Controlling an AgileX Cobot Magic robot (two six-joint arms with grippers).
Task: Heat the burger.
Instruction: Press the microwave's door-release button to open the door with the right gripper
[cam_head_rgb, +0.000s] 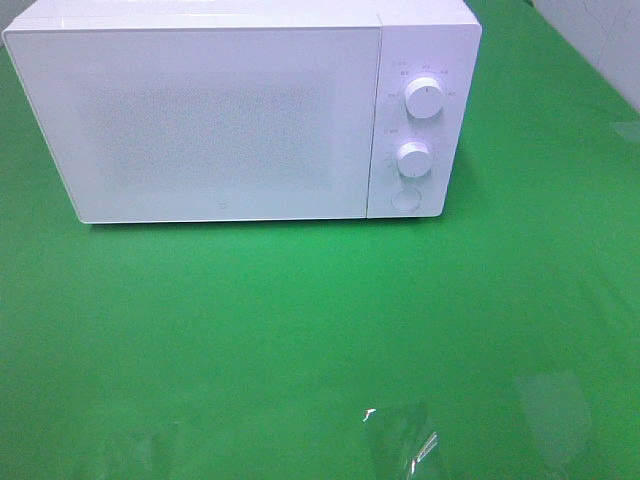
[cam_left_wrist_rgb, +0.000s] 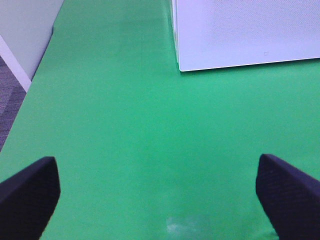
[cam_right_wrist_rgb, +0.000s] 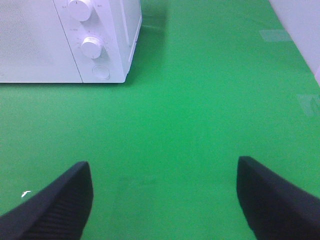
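Green table cover (cam_head_rgb: 300, 330) fills the whole high view, and the big white microwave (cam_head_rgb: 240, 110) stands at its far side, front facing us. Its frosted door (cam_head_rgb: 200, 120) is shut, flush with the control panel on the right, and nothing can be made out through it.

Down to the arms. The left gripper (cam_left_wrist_rgb: 157, 180) hovers over bare green cloth, its two dark textured fingers (cam_left_wrist_rgb: 30, 197) spread far apart with nothing between them, and the microwave's lower left corner is ahead of it. The right gripper (cam_right_wrist_rgb: 162, 175) is spread wide as well, empty, looking across the cloth at the control-panel end of the oven. Neither gripper shows in the high view.

On that panel, the upper knob (cam_head_rgb: 424, 97) sits above the lower knob (cam_head_rgb: 413, 158), both white, with a round button (cam_head_rgb: 405, 198) just under them.

Near the front edge, a patch of clear shiny film (cam_head_rgb: 400, 445) lies flat on the cloth.

And the burger? It shows in none of the three views, so I cannot tell where it is.
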